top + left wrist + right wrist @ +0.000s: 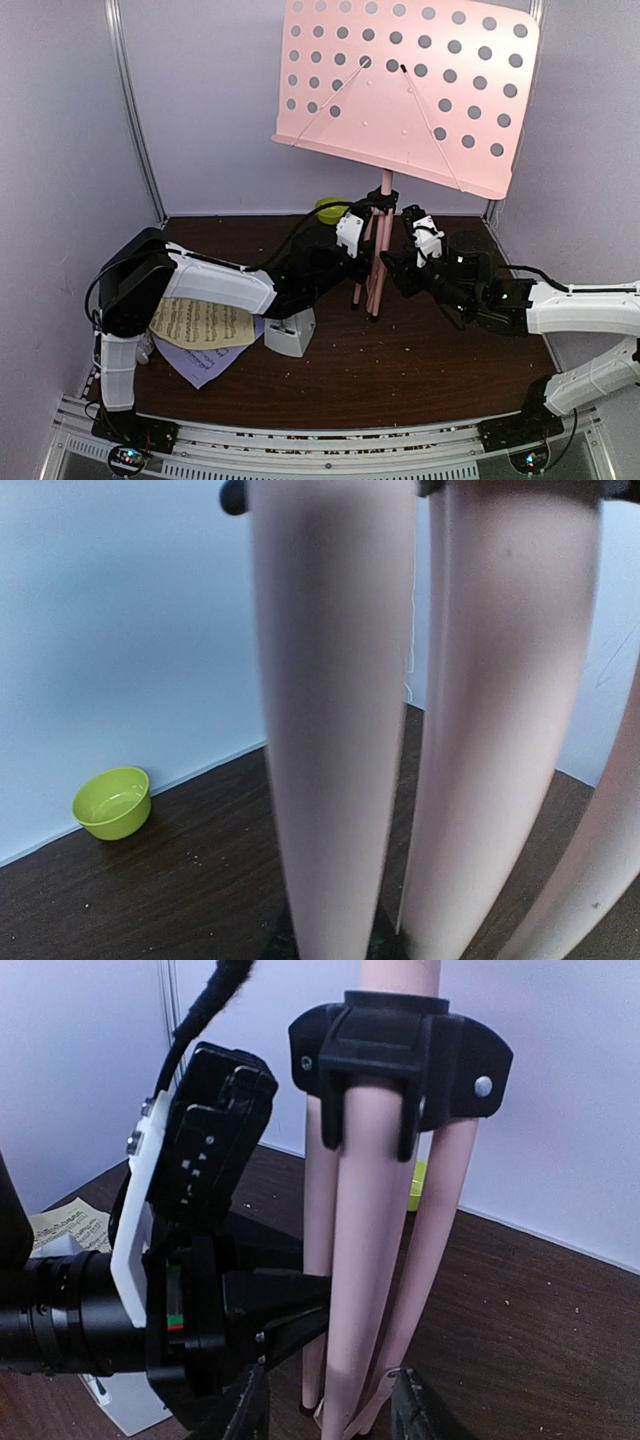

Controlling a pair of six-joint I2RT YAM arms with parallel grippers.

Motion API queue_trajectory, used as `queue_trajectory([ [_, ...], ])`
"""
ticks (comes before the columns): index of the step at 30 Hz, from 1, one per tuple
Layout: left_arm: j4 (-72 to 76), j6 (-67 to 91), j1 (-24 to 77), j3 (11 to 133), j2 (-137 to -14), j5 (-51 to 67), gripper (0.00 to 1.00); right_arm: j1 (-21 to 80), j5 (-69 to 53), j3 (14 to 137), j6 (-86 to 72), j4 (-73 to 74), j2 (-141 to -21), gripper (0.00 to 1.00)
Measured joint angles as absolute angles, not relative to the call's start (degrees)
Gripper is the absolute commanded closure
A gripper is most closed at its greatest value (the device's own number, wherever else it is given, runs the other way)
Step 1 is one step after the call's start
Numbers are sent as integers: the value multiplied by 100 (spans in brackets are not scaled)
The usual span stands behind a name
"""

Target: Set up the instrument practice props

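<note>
Nearest on the desk [440, 380]: yellow sheet [200, 322] atop lavender sheet [200, 364], metronome [290, 333] just beside, none yet set up. Farther back: pink music stand [420, 90] upright, legs close together between spread right fingers [420, 1410]. Left fingers [275, 1300] closed on the legs. Probably early.

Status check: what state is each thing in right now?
Music stand: upright, legs barely spread, desk bare.
Yellow sheet: flat atop lavender sheet.
Metronome: upright.
Lime-green bowl: upright, empty.
Right gripper: fingers open, flanking stand's legs.
Left gripper: closed on legs.
</note>
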State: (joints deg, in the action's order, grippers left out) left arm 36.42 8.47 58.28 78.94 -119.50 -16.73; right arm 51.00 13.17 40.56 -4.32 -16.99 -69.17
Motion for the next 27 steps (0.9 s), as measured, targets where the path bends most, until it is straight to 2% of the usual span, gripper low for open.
queue_trajectory([
  [23, 3745, 843, 5828, 7765, -11891, -1647, 100, 4847, 1382, 4394, -578, -2217, -7937, 73],
  [27, 3750, 840, 5826, 7758, -11887, -1647, 100, 4838, 1341, 4394, -578, -2287, -8066, 81],
])
